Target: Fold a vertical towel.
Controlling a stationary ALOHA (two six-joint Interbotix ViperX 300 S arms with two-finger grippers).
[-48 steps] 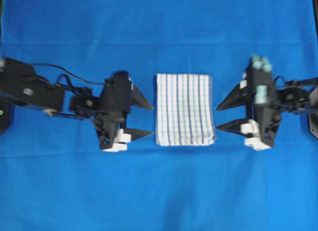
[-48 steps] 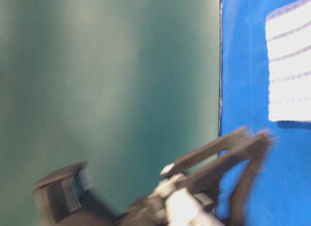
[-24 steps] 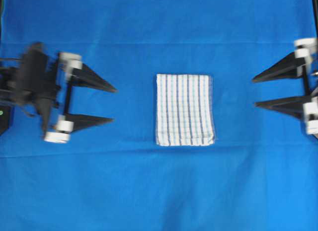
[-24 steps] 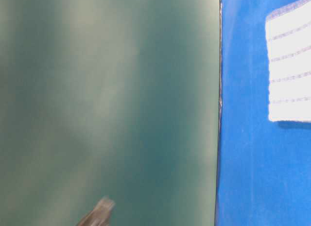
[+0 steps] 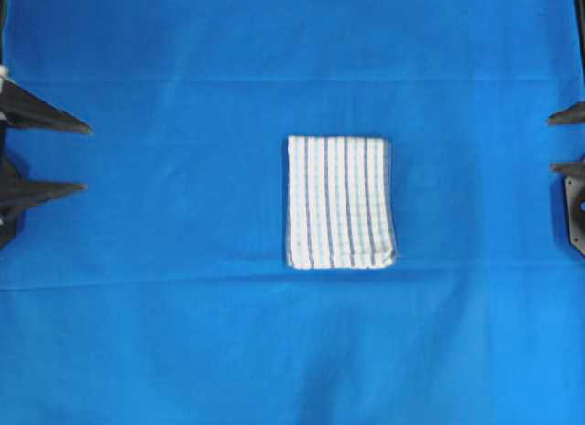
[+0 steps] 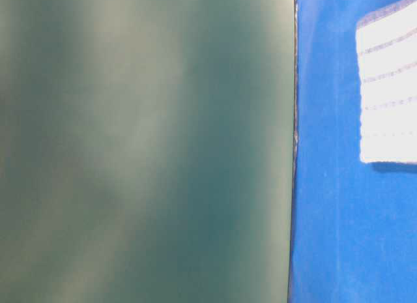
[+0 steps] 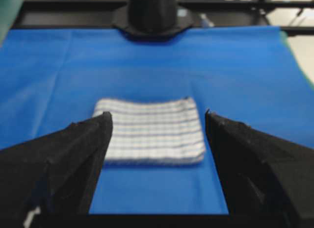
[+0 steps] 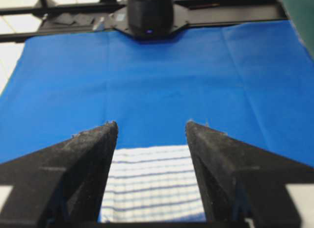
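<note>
The towel (image 5: 340, 202), white with thin blue stripes, lies folded into a small rectangle at the middle of the blue sheet (image 5: 183, 334). It also shows in the table-level view (image 6: 389, 94), in the left wrist view (image 7: 152, 131) and in the right wrist view (image 8: 152, 184). My left gripper (image 5: 80, 156) is open and empty at the far left edge, well away from the towel. My right gripper (image 5: 554, 143) is open and empty at the far right edge, only its fingertips showing. Both sets of jaws stand wide apart in the wrist views, left (image 7: 158, 119) and right (image 8: 151, 126).
The blue sheet covers the whole work surface. A green wall or panel (image 6: 143, 146) fills the left of the table-level view. The opposite arm's black base (image 7: 151, 14) stands at the sheet's far edge, and likewise in the right wrist view (image 8: 147, 12).
Both arms have pulled back from beside the towel to the left and right edges of the overhead view. The left arm has left the table-level view. The towel has not moved.
</note>
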